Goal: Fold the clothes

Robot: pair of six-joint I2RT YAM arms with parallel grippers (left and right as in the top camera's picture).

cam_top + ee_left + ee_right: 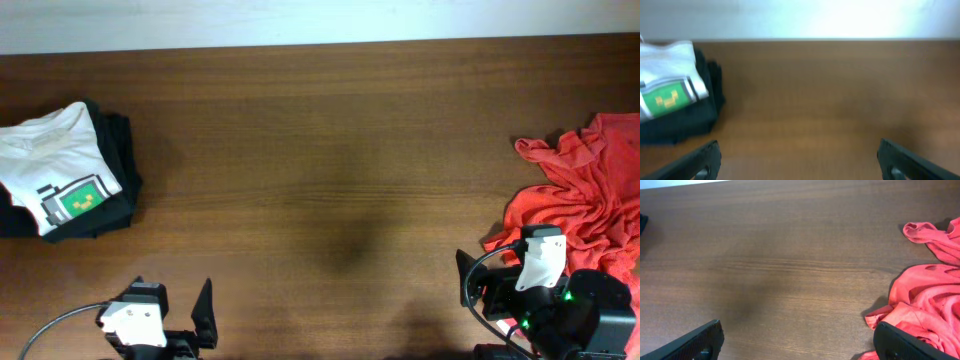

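Jaws gape wide; the red garment (590,190) lies crumpled, unfolded.

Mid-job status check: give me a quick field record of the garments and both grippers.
folded stack: white shirt lying on black garment, left side of table
unfolded: red garment, crumpled, right side
left gripper: open, empty, over bare wood at front left
right gripper: open, empty, next to the red garment's near edge
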